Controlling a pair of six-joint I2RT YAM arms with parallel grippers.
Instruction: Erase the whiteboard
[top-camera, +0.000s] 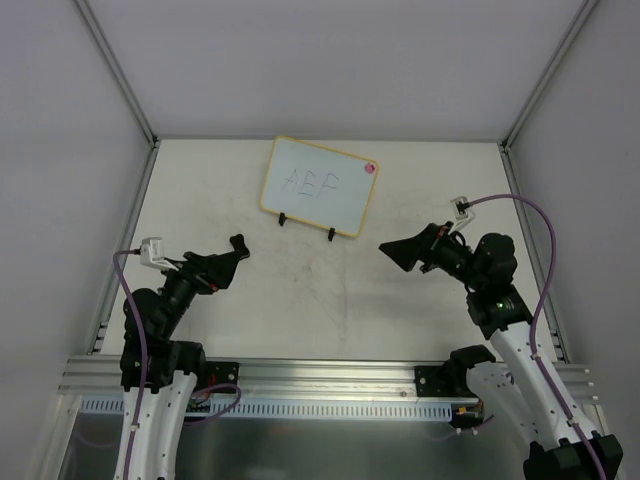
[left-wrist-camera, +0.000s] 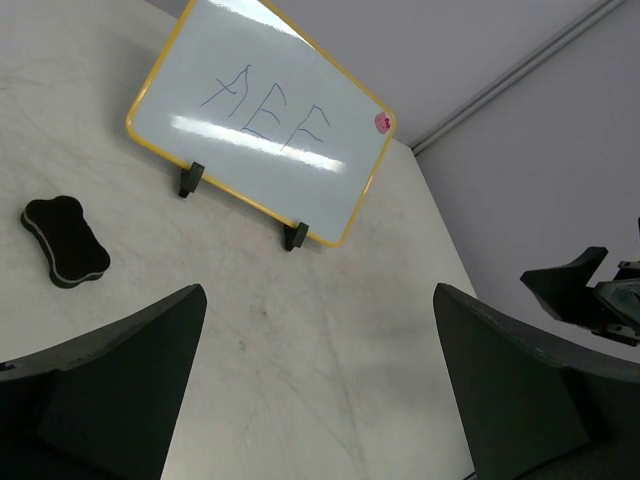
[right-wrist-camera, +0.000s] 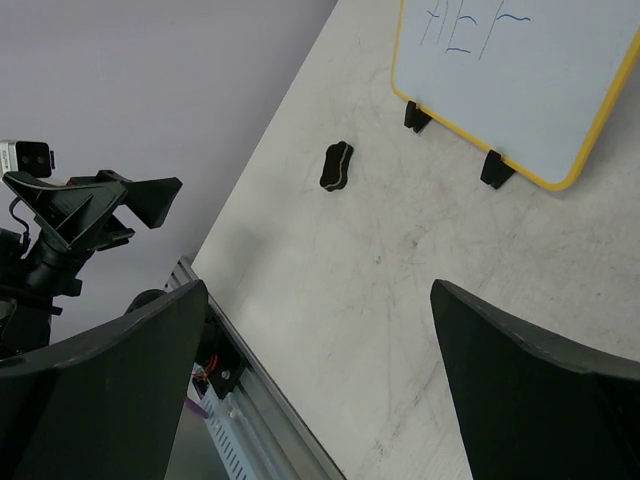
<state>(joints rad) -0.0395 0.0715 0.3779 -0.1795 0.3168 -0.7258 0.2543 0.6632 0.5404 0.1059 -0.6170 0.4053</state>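
The whiteboard stands tilted on two black feet at the back middle of the table. It has a yellow-wood frame, a pink dot at its top right corner and blue letters written on it. A small black eraser lies on the table to the left of the board, also seen in the right wrist view. My left gripper is open above the table in front of the board's left side. My right gripper hangs open to the right. Neither holds anything.
Grey walls with metal corner posts enclose the table on three sides. An aluminium rail runs along the near edge between the arm bases. The table surface between the grippers is scuffed.
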